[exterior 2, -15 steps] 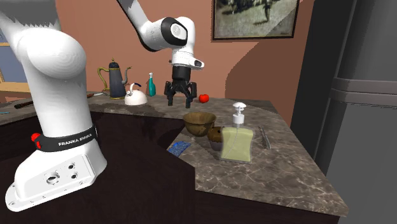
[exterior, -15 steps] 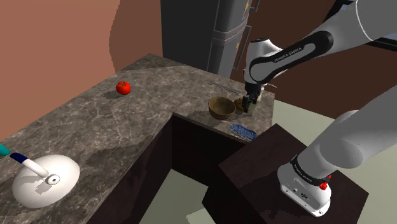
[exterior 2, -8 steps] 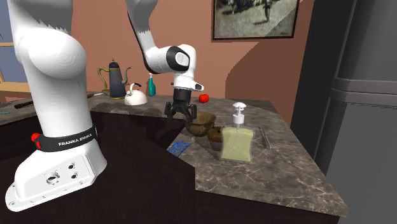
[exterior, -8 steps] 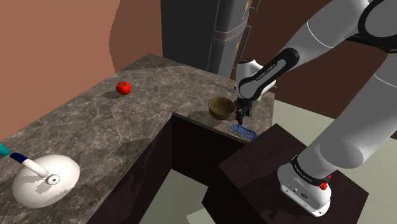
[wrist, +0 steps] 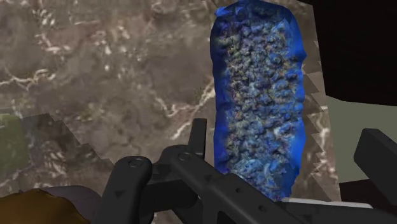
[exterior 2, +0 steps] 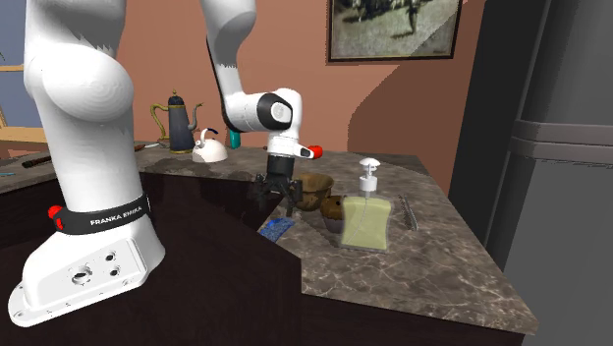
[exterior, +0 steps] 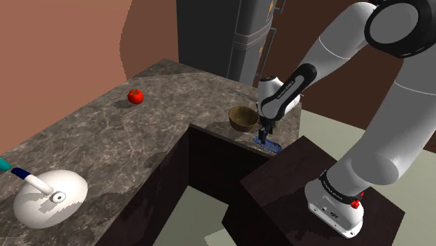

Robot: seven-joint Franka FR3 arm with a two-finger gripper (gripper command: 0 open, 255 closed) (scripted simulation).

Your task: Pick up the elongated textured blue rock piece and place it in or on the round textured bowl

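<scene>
The tool [wrist: 280, 153] is wide open and holds nothing. Its two black fingers stand on either side of the near end of the blue rock [wrist: 261, 95] and do not clasp it. It hangs low over the rock [exterior: 267, 145], pointing straight down, at the bench [exterior: 105, 133] edge nearest the stand [exterior: 307, 189]. The rock [exterior 2: 278, 228] lies flat on the marbled top, right at that edge.

Just beside the tool [exterior: 264, 134], further in on the bench, sits the brown bowl [exterior: 242, 117], upright, near the rock but apart from it. In the second exterior view the tool [exterior 2: 278, 194] stands in front of the bowl [exterior 2: 312, 187] and covers its left rim. To that view's right of the bowl is a soap dispenser [exterior 2: 366, 218] with a white pump, and a brown thing is half hidden behind it.

The arm rises from the stand, bends high and drops steeply, with the wrist upright above the rock.

Further off, a red tomato [exterior: 135, 96] lies alone on the bench. A white kettle [exterior 2: 208, 147] and a dark coffee pot [exterior 2: 180, 123] stand at the far end. A grey fridge [exterior: 223, 35] stands behind the bench, and a framed picture [exterior 2: 393, 28] hangs on the wall.
</scene>
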